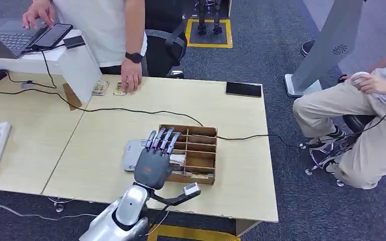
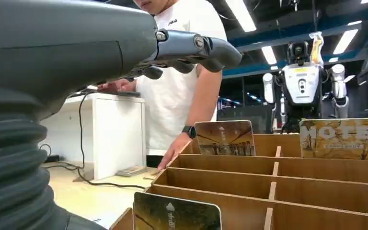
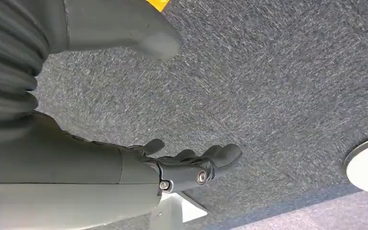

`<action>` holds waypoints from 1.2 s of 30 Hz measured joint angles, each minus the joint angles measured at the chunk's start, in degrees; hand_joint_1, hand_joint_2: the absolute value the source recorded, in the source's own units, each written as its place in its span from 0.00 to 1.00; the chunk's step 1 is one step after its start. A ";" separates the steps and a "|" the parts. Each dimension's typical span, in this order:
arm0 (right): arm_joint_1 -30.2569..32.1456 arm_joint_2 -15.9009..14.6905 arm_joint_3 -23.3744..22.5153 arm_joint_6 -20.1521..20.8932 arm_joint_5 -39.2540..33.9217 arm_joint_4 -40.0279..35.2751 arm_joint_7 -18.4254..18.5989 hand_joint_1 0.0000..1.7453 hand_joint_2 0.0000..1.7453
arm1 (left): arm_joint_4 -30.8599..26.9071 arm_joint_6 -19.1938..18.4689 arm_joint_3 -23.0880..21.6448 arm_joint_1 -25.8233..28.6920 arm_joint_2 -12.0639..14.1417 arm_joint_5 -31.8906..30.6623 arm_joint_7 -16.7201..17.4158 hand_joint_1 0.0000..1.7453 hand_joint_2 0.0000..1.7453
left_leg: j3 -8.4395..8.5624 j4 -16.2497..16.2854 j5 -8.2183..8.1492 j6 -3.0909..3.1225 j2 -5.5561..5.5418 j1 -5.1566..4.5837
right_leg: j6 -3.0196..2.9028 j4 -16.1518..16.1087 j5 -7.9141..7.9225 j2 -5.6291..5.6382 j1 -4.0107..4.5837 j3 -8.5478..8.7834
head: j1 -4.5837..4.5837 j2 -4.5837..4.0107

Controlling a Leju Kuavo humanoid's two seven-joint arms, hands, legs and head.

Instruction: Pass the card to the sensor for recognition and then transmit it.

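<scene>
table (image 1: 105, 125): pale wood | divider box (image 1: 201, 132): brown | cards (image 2: 225, 137): brown-gold print | carpet (image 3: 268, 86): grey-blue fleck

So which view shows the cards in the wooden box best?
The left wrist view: cards stand upright in the wooden box, faces readable. The head view looks down on the box, so the cards are thin edges. The right wrist view faces carpet.
</scene>
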 joint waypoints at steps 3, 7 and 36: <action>0.00 0.00 0.00 0.00 0.00 0.00 0.00 0.00 1.00 | 0.22 -0.02 0.00 0.00 0.24 -0.02 0.16 0.00 1.00 | 0.00 0.00 0.00 0.00 0.00 0.00 | 0.00 0.00 0.00 0.00 0.00 0.00 | 0.00 -0.02; -0.01 0.00 0.00 0.00 0.00 0.00 -0.02 0.00 1.00 | 0.35 -0.15 0.00 0.00 0.50 -0.02 0.24 0.00 1.00 | 0.00 0.00 0.00 0.00 0.00 0.00 | 0.00 0.00 0.00 0.00 0.00 0.00 | 0.00 0.00; -0.01 -0.02 0.28 0.00 -1.11 0.04 -0.37 0.00 1.00 | 1.68 -7.15 1.53 0.25 0.59 0.00 -9.90 1.00 1.00 | 0.00 0.00 0.00 0.00 0.00 0.00 | 0.00 0.00 0.00 0.00 0.00 0.00 | 0.00 0.00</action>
